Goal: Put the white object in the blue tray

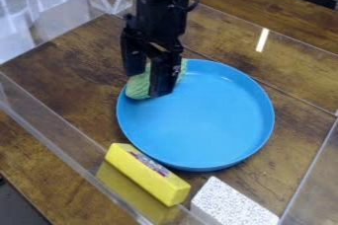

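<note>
End effector (150, 79) open over blue tray's (218, 130) left rim.

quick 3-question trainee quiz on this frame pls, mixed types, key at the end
1. True or false: the gripper is shut on the yellow block.
2. The green object lies: A) on the blue tray's left rim, B) beside the speckled white object, C) off the wooden table.
3. Which object overlaps the tray's near rim?

Key: 1 false, its jaws are open over the green object. 2 A. 3 the yellow block.
</note>
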Robot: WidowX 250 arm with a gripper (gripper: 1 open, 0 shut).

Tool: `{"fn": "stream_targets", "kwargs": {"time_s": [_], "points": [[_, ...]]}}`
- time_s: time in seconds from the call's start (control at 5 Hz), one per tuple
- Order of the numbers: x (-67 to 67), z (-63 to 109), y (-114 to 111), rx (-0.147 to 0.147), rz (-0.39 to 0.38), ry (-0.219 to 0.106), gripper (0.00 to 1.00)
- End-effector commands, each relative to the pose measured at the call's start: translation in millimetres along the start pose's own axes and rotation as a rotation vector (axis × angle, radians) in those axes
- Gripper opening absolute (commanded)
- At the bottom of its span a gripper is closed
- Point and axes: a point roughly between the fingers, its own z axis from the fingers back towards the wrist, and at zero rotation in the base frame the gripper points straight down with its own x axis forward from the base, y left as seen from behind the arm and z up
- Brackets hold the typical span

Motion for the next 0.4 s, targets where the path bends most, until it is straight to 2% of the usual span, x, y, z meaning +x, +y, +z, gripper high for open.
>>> {"fn": "stream_targets", "kwargs": {"time_s": [0.0, 0.2], "points": [[0.8, 7.5, 6.3, 0.018, -0.012, -0.032, 1.0], [0.3, 6.2, 8.5, 0.02, -0.023, -0.033, 1.0]]}}
